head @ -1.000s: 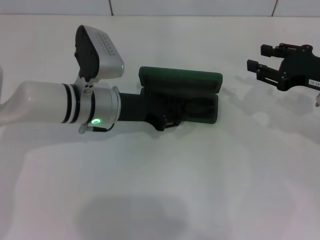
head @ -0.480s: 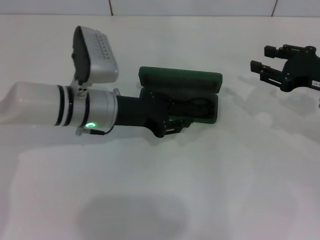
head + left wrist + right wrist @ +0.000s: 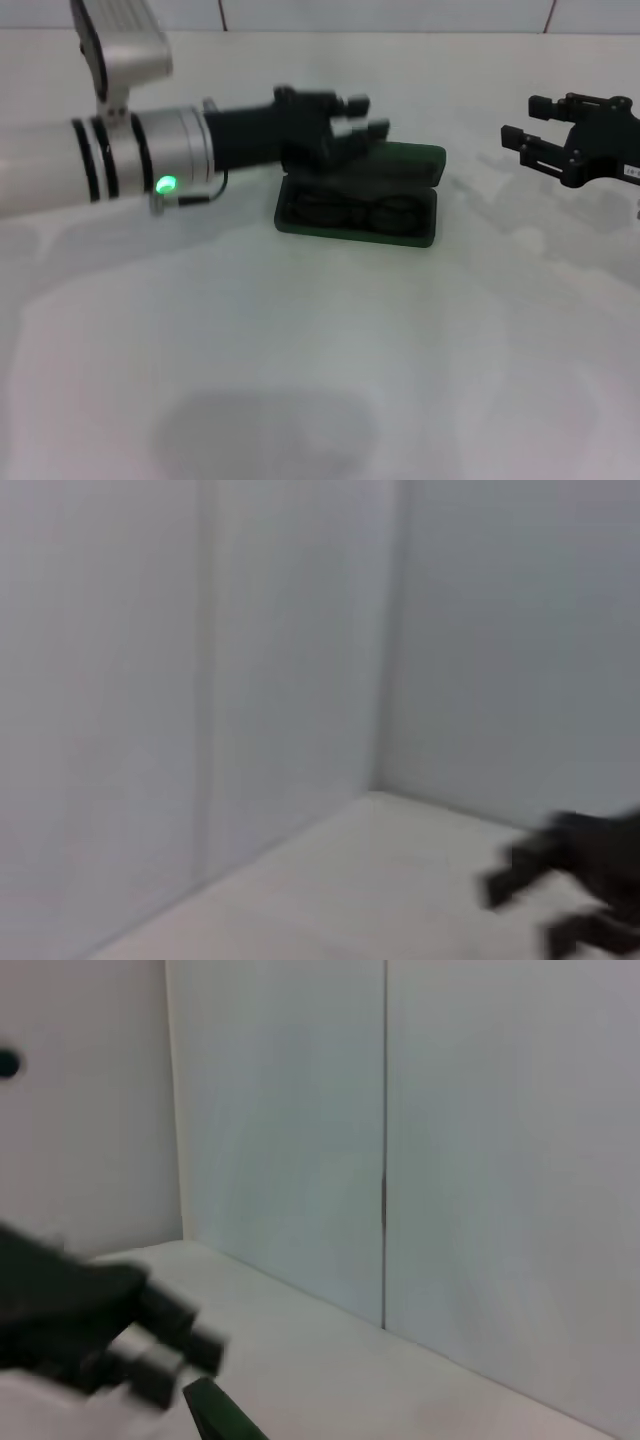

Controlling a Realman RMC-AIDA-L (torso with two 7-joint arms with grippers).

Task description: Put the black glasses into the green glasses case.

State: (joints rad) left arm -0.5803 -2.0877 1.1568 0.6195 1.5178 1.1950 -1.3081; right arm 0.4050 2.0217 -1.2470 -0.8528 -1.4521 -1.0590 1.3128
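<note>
The green glasses case point(image 3: 405, 167) lies open in the middle of the table, its lid tilted back. The black glasses point(image 3: 355, 213) lie folded inside its lower half. My left gripper point(image 3: 366, 115) hovers above the case's lid and back-left edge, open and empty. My right gripper point(image 3: 524, 120) is open and empty, raised to the right of the case and well clear of it. The right wrist view shows the left gripper point(image 3: 100, 1335) blurred and a corner of the green case point(image 3: 222, 1418). The left wrist view shows the right gripper point(image 3: 575, 880) far off.
The white table point(image 3: 320, 380) runs to a white tiled wall point(image 3: 400, 12) at the back. The left arm point(image 3: 100, 160) spans the left side of the table above its surface.
My left gripper has risen out of the case and drawn up and back, leaving the glasses in the case. The right gripper has barely moved.
</note>
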